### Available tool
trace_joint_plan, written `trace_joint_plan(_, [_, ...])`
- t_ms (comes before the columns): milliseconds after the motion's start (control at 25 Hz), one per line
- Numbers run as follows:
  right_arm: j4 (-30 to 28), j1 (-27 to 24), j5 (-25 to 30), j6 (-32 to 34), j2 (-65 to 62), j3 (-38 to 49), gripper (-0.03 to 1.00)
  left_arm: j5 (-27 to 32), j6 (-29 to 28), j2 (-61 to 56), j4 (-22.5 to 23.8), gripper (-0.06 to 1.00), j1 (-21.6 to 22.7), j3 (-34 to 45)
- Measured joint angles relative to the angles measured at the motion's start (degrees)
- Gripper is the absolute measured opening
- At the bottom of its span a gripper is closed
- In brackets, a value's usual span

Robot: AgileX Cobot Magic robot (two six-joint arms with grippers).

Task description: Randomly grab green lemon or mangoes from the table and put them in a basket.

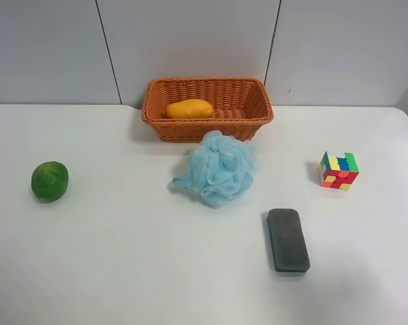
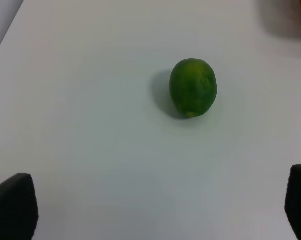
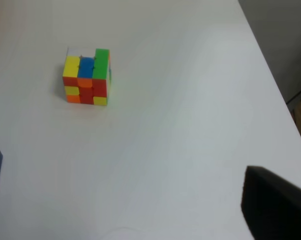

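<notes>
Lemon (image 2: 193, 87) is sitting alone on the table (image 2: 90, 125), mango (image 1: 189, 108) already lying in the basket (image 1: 258, 115), so the left gripper (image 2: 160, 210), fingers spread and empty, is needing a centred descent straddling it.

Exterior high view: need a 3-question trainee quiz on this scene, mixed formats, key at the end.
1. True or false: the mango already lies inside the wicker basket.
2. Multiple choice: what sits directly in front of the basket? A) Rubik's cube B) blue bath pouf C) dark eraser block
3. Fill in: the fruit not yet binned, alone on the table and seen ahead of the left gripper, is the green ____.

Key: 1 true; 2 B; 3 lemon.
</notes>
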Motion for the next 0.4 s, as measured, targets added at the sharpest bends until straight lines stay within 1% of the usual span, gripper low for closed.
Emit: trace_joint_plan(400, [0.00, 0.00, 0.00, 0.00, 0.00, 0.00, 0.99, 0.00, 0.06, 0.00, -0.05, 0.99, 0.00, 0.00])
